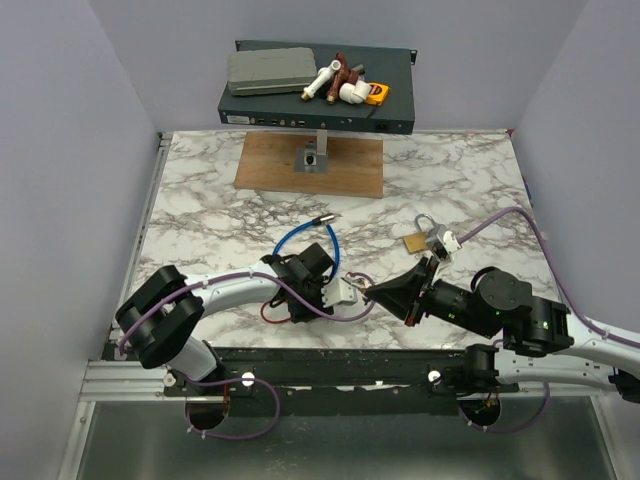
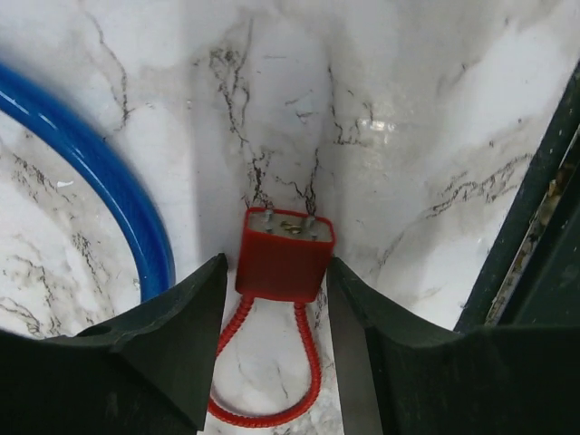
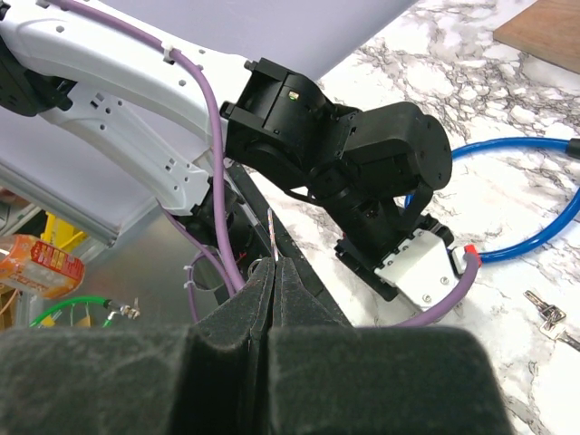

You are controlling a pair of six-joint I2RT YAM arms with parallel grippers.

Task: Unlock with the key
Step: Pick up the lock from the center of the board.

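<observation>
In the left wrist view a small red lock-like block [image 2: 284, 256] with two metal studs and a ribbed red loop [image 2: 263, 412] lies on the marble. My left gripper [image 2: 276, 299] is open, its fingers either side of the block without touching it; it also shows in the top view [image 1: 297, 298]. My right gripper [image 3: 275, 265] is shut on a thin silver strip [image 3: 271, 234], seen edge-on, which looks like the key's blade. In the top view the right gripper [image 1: 374, 291] points left at the left wrist. The brass padlock [image 1: 424, 236] lies behind the right arm.
A blue cable [image 1: 308, 238] loops just behind the left gripper and shows in the left wrist view [image 2: 109, 181]. Two tiny loose silver keys [image 3: 545, 313] lie on the marble. A wooden board [image 1: 311, 165] with a post stands at the back. The table's dark front rail [image 2: 544, 236] is close.
</observation>
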